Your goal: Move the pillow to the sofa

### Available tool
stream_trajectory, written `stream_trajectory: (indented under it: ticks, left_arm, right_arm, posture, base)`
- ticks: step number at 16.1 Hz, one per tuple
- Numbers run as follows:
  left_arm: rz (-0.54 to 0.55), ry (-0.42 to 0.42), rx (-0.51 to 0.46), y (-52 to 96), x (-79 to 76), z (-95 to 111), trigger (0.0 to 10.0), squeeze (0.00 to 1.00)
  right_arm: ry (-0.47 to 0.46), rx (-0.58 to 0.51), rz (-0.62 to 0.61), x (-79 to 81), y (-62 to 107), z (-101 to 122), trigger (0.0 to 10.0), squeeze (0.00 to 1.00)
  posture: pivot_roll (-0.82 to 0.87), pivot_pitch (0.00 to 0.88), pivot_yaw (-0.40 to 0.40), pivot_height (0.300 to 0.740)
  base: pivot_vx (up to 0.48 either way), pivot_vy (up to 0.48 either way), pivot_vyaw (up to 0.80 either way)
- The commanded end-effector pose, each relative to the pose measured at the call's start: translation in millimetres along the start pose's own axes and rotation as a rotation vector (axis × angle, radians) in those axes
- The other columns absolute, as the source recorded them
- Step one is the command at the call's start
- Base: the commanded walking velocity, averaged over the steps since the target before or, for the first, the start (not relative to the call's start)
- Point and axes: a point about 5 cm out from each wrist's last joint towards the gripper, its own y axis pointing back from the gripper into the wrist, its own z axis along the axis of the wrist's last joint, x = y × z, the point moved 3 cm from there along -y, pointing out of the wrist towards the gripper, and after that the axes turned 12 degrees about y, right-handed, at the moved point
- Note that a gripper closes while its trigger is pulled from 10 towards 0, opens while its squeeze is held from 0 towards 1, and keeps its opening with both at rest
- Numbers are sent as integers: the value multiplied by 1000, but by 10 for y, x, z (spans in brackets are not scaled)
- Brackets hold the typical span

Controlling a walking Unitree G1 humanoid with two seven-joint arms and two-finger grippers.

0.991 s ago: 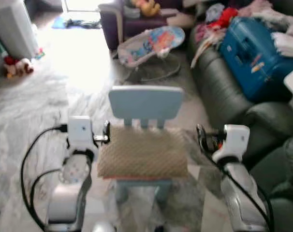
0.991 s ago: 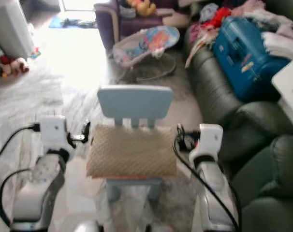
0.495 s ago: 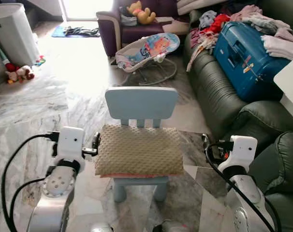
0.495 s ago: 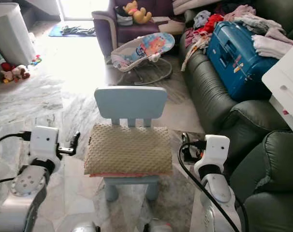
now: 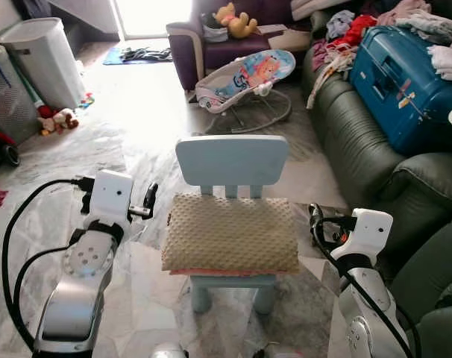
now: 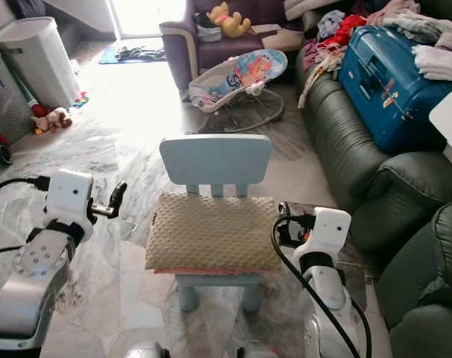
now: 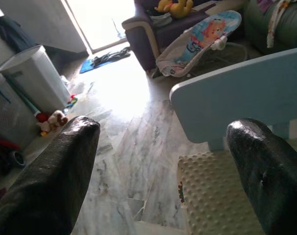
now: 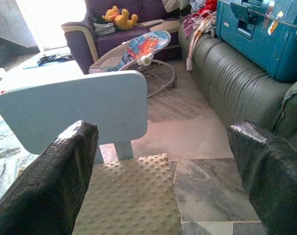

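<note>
My left end effector hangs released, fingers wide apart, just beside the left edge of the pillow. My right end effector is likewise released beside its right edge. The pillow lies flat on the seat of a small blue chair. The dark green sofa stands to my right.

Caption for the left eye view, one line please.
Both grippers, left and right, open beside a beige pillow on a small blue chair, dark sofa at right.
</note>
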Motion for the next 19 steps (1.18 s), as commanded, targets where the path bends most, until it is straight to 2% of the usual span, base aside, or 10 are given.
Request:
stream_trajectory:
  ticks: [1, 4, 13, 19]
  left_arm:
    - [7, -14, 20, -9, 22, -34, 10000, 0]
    - [21, 23, 41, 27, -16, -100, 10000, 0]
    - [42, 73, 55, 82, -84, -153, 10000, 0]
    - [52, 93, 64, 106, -145, -195, 10000, 0]
  right_arm:
    - [-6, -4, -4, 4, -2, 8, 10000, 0]
    - [2, -1, 13, 19, 4, 1, 10000, 0]
    - [22, -6, 54, 21, -17, 49, 10000, 0]
    - [44, 5, 70, -5, -8, 46, 10000, 0]
  posture:
    - [55, 1, 66, 740]
    - [49, 11, 55, 735]
    - [34, 43, 4, 640]
    - [18, 52, -15, 635]
  base:
    - [0, 0, 0]
    - [0, 0, 0]
    - [0, 0, 0]
    - [0, 0, 0]
